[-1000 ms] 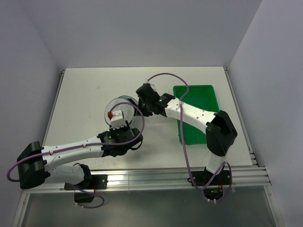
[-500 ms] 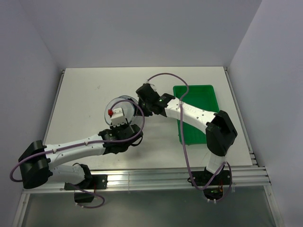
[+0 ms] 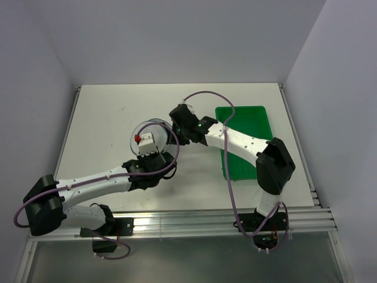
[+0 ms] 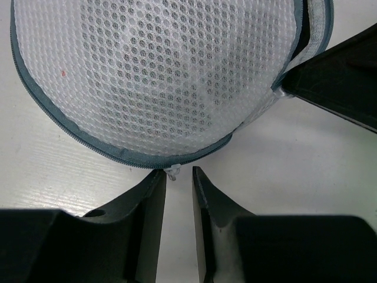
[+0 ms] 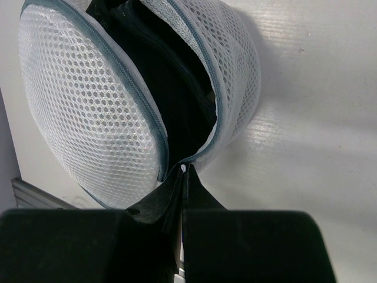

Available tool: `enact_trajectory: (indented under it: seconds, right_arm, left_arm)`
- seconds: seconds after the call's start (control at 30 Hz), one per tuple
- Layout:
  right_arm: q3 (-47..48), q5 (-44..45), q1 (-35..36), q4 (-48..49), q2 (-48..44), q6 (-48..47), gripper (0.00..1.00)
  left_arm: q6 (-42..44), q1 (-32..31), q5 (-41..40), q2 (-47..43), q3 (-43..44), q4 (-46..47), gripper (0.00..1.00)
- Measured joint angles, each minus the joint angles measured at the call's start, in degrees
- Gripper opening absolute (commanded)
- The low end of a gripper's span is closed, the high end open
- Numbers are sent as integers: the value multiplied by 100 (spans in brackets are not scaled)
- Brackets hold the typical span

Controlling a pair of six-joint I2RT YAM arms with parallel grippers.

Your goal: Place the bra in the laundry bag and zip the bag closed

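The laundry bag is a white mesh cylinder with a grey zipper rim, lying on the table between both arms. Its lid stands partly unzipped, and the black bra shows inside through the gap. My right gripper is shut on the bag's rim where the zipper's two sides meet. My left gripper is at the bag's near edge, jaws open by a narrow gap. The small white zipper pull sits just at its left fingertip, not clamped.
A green tray lies to the right of the bag, partly under the right arm. The purple cable of the left arm loops over the bag area. Walls close the table in at the back and on both sides.
My left gripper has crept forward toward the bag's near rim and its jaws have narrowed. The right gripper and the bag have stayed put.
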Motion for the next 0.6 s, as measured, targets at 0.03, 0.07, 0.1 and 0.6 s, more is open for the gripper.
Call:
enact_trajectory:
  seconds: [0.03,0.07,0.1,0.6]
  right_arm:
    - [0,0,0,0,0,0,0]
    - [0,-2,0,0,0,0,0]
    - [0,-4,0,0,0,0,0]
    - [0,-24,0,2,0,0,0]
  left_arm:
    - [4,9,17,0,-13,15,29]
    - [11,20,35,2,-33,31,28]
    - [24,31,48,4,-48,42,27]
    - [50,131,131,13,-149,74,17]
